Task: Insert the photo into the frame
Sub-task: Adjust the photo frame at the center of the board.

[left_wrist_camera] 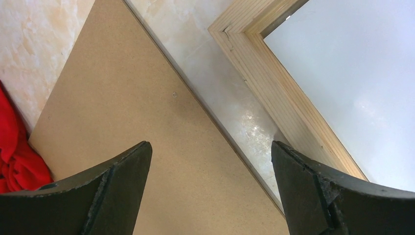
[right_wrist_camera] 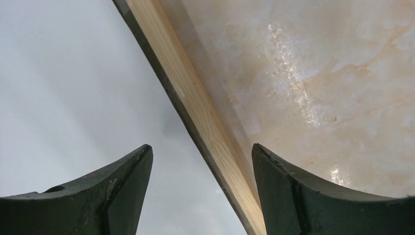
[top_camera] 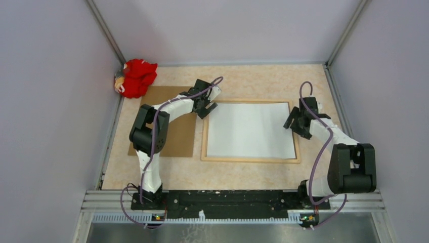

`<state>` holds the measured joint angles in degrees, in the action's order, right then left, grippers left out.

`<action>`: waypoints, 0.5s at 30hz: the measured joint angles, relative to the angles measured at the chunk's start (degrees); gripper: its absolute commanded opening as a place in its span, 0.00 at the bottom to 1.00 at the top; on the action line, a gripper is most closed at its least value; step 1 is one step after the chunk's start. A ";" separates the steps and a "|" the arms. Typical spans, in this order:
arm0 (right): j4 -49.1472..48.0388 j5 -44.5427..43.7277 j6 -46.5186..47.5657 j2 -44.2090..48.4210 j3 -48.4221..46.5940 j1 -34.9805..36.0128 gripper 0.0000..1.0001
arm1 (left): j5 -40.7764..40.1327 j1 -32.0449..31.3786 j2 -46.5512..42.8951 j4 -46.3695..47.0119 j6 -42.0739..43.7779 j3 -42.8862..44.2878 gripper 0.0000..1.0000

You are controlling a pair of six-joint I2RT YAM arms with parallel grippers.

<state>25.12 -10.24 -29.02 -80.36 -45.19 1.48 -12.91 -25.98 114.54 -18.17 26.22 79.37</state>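
The frame (top_camera: 251, 160) of light wood lies flat mid-table. Inside it lies the photo (top_camera: 250, 130), its plain whitish-grey back facing up. My left gripper (top_camera: 205, 104) hovers open by the frame's far left corner; in its wrist view the gripper (left_wrist_camera: 209, 147) is over the brown board, with the frame's corner (left_wrist_camera: 274, 93) and the photo (left_wrist_camera: 352, 73) to the right. My right gripper (top_camera: 293, 121) is open over the frame's right rail. In the right wrist view the gripper (right_wrist_camera: 200, 147) has the rail (right_wrist_camera: 186, 88) running between its fingers and the photo (right_wrist_camera: 73, 83) on the left. Neither gripper holds anything.
A flat brown backing board (top_camera: 177, 136) lies left of the frame, partly under the left arm. A red cloth bundle (top_camera: 136, 77) sits in the far left corner. Grey walls enclose the table on three sides.
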 measured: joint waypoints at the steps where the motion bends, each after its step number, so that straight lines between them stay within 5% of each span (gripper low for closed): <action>1: -0.15 0.55 0.04 0.13 0.02 0.00 0.72 | 0.04 0.00 -0.02 0.00 -0.04 -0.07 0.99; 15: -2.19 6.91 0.46 0.63 1.16 0.09 0.64 | 0.28 0.00 -0.74 0.22 -0.79 -1.11 0.99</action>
<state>22.94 -3.33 -28.56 -79.72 -44.03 1.56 -12.62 -25.98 113.80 -17.96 25.43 78.26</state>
